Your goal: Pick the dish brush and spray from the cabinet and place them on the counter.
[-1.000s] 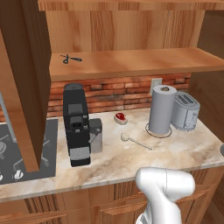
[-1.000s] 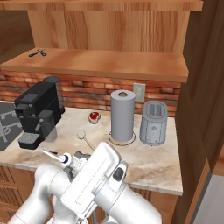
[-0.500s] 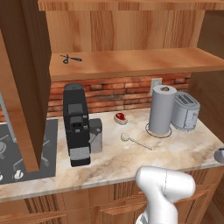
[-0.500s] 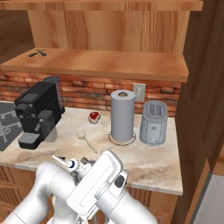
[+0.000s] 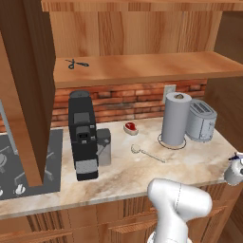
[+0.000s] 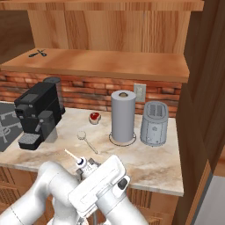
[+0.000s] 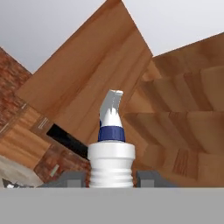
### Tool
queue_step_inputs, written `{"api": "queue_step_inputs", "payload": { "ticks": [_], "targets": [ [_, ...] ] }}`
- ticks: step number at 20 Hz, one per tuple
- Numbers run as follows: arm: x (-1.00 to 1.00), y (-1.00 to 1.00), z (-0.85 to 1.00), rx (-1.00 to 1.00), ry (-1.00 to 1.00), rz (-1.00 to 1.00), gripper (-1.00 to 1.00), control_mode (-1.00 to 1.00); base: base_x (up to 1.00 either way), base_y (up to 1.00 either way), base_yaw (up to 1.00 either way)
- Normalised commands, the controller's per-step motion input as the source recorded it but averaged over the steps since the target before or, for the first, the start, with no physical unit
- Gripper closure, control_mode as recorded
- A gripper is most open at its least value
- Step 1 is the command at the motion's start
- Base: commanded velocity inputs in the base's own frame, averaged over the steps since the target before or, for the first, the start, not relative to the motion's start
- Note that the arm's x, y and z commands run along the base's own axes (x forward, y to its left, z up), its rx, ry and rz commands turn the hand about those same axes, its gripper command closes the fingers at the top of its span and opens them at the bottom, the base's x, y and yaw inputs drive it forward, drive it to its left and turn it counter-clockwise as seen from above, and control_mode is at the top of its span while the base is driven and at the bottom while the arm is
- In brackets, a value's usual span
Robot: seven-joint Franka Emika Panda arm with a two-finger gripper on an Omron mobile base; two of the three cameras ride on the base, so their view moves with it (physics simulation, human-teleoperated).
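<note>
Arm's swung lower and further right since the last frame, carrying the spray point(image 7: 111, 151) down in front of the counter point(image 5: 190, 163) edge. Gripper point(image 7: 111, 178) is clamped on the bottle's neck. Dish brush point(image 5: 147, 153) already lies on the stone. I'd lift it over bare marble, keep it upright, then let go.

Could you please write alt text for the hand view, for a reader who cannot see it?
A white spray bottle with a blue collar and pale trigger nozzle stands clamped in the end effector, its grey fingers at either side. Behind it are tilted wooden cabinet panels and red brick wall.
</note>
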Motion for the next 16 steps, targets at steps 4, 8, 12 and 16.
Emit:
{"api": "queue_step_inputs", "payload": {
  "ticks": [4,8,12,16],
  "targets": [
    [0.29,0.00,-0.18,0.18,0.14,-0.02,1.00,-1.00,0.00,0.00,0.00],
    [0.30,0.00,-0.21,0.12,0.04,0.00,1.00,-1.00,0.00,0.00,0.00],
    [0.30,0.00,-0.15,0.07,-0.01,-0.01,1.00,-1.00,0.00,0.00,0.00],
    [0.26,0.00,-0.20,0.06,-0.04,-0.01,1.00,-1.00,0.00,0.00,0.00]
  ]
}}
